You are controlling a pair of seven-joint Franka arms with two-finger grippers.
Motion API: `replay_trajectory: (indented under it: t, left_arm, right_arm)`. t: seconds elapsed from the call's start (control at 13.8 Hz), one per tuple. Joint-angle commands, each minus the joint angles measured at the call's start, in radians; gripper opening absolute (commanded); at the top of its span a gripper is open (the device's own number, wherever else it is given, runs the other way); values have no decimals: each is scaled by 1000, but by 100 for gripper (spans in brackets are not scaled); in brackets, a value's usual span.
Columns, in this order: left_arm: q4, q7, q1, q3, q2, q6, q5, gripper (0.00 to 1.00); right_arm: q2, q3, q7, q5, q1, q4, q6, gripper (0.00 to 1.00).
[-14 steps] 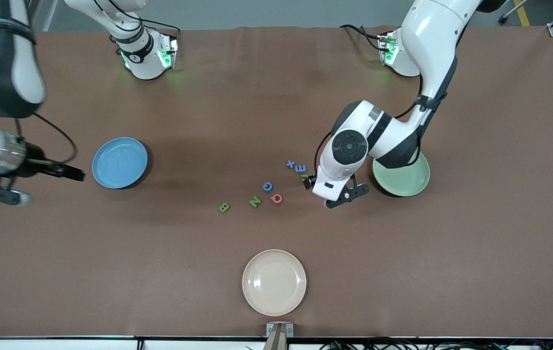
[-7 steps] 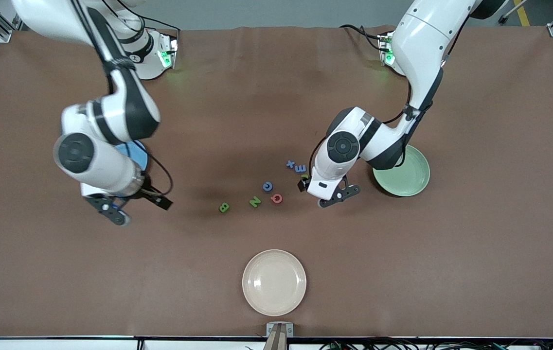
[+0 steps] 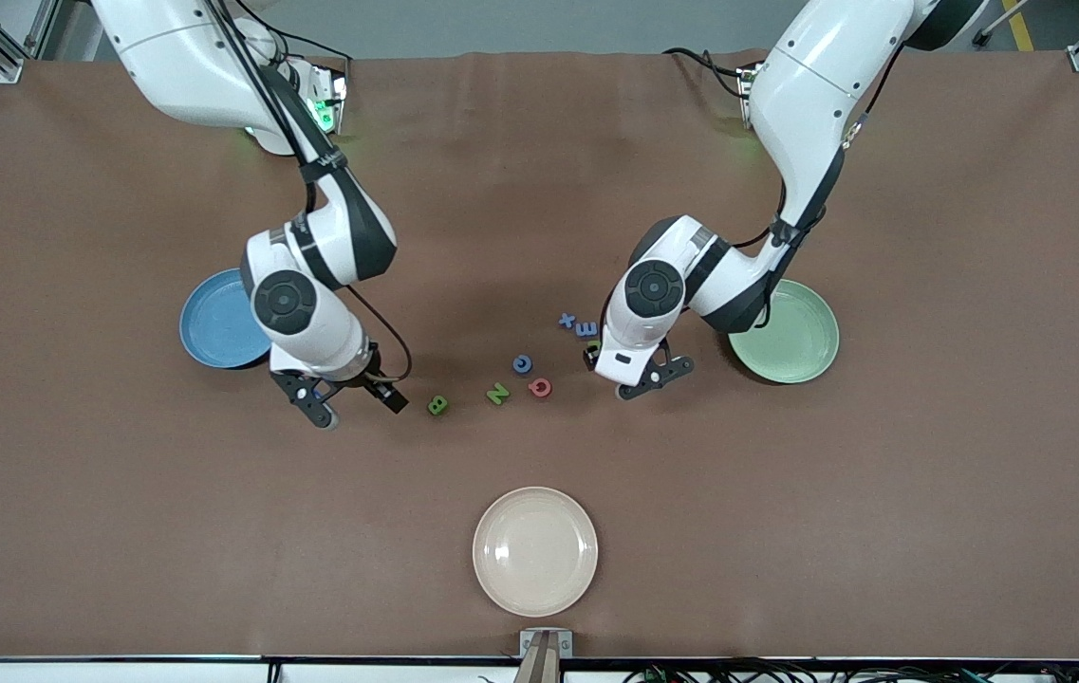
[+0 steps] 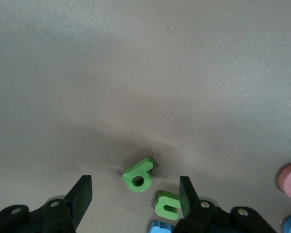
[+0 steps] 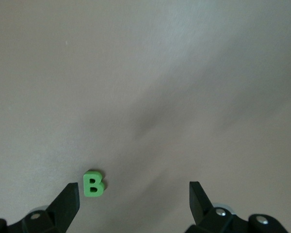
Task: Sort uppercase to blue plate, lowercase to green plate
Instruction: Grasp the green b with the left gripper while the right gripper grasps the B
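Note:
My left gripper point(image 3: 613, 375) is open, low over the table beside the green plate point(image 3: 790, 337). In the left wrist view point(image 4: 135, 199) the green b point(image 4: 138, 174) lies between its fingers, with the green u point(image 4: 167, 204) by one finger and the blue m point(image 4: 160, 227) close by. My right gripper point(image 3: 357, 408) is open beside the green B point(image 3: 437, 405), which sits near one finger in the right wrist view point(image 5: 93, 184). The green N point(image 3: 497, 393), pinkish-red Q point(image 3: 540, 387), blue C point(image 3: 522, 363), blue x point(image 3: 567, 321) and the m point(image 3: 586, 329) lie mid-table. The blue plate point(image 3: 212, 327) is partly covered by the right arm.
A cream-white plate point(image 3: 535, 550) sits near the table's front edge, nearer to the front camera than the letters. Both arms' bases stand along the table's back edge.
My right arm has swung in from its end of the table, past the blue plate, to beside the green B. My left gripper has shifted slightly toward the letters.

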Motion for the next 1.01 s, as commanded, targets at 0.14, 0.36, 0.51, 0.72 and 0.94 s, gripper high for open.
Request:
replay_trajectory:
  t: [0.14, 0.36, 0.51, 0.72, 0.94]
  left_arm:
    - [-7, -28, -9, 4, 18, 27, 22, 65]
    - [-7, -28, -10, 4, 19, 33, 22, 62]
    - [-7, -29, -10, 4, 21, 36, 22, 59]
    - [-7, -29, -10, 4, 27, 44, 22, 54]
    - [-7, -29, -10, 4, 28, 47, 22, 49]
  right_arm:
    - [90, -11, 100, -1, 41, 25, 107, 99]
    - [146, -13, 105, -12, 57, 68, 113, 98]
    - [164, -13, 111, -12, 63, 79, 139, 97]
    - [190, -13, 131, -13, 69, 103, 152, 94]
    - [204, -13, 143, -15, 84, 116, 150, 91]
